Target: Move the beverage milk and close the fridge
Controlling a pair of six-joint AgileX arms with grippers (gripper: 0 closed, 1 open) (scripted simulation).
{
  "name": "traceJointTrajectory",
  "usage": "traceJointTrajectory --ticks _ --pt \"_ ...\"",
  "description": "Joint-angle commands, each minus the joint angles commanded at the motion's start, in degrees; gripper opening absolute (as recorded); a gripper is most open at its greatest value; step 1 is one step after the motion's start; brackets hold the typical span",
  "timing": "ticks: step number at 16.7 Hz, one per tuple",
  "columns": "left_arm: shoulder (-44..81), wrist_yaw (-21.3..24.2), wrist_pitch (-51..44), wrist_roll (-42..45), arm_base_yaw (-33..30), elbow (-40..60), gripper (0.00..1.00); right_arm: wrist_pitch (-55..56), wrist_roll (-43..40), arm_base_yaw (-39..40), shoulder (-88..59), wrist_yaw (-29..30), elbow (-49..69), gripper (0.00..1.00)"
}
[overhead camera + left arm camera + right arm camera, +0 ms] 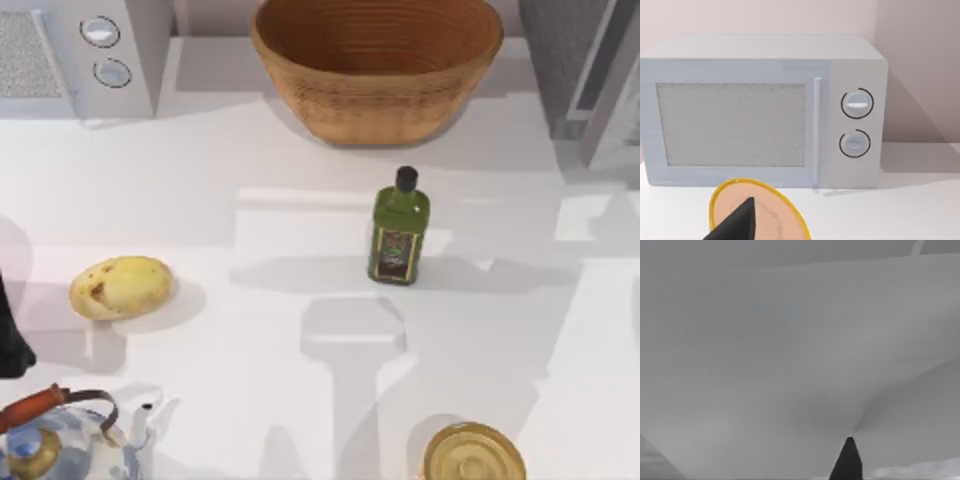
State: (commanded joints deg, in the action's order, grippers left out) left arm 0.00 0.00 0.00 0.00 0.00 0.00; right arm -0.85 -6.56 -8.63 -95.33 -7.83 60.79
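Across the table [300, 400] in the top view, the milk carton was nowhere on the bare surface, so my read was that the move step was already done, probably into the fridge [585, 80] at the far right corner, though its interior was hidden and I could not confirm that. What sat on the table: dark-green oil bottle [399, 228] standing upright near centre, wicker basket [376, 62] behind it at the back edge, potato [121, 288] toward the left, blue-and-white kettle [60, 440] at the near-left corner, a round yellow lid or jar top [474, 455] at the near edge right of centre, and the white microwave [75, 55] at the back left. Fridge door panel [615, 90] looked angled off the grey body, so I judged it still ajar; closing was what remained. Right wrist camera was pressed up close to a pale grey-white surface [790, 340], likely that door, with one dark fingertip [847, 460] of the right gripper poking in just short of it or touching; which, I could not tell, nor whether that gripper was released or clenched. Left arm [12, 340] was parked at the table's left edge; its wrist view faced the microwave, with a single dark finger [737, 225] over a yellow-rimmed plate [720, 200], finger spread not readable either.
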Motion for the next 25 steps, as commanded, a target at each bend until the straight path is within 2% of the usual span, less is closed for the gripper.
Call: traceJointTrajectory --ticks 4,11,25 --pt "0.0 0.0 0.0 0.0 0.0 0.0 1.0 3.46 4.96 6.77 2.36 5.37 -3.1 1.0" --pt "0.0 0.0 0.0 0.0 0.0 0.0 1.0 3.23 4.76 6.41 1.42 5.84 -2.63 1.0" --pt "0.0 0.0 0.0 0.0 0.0 0.0 1.0 -1.25 5.21 6.33 -17.07 6.15 21.17 1.0"
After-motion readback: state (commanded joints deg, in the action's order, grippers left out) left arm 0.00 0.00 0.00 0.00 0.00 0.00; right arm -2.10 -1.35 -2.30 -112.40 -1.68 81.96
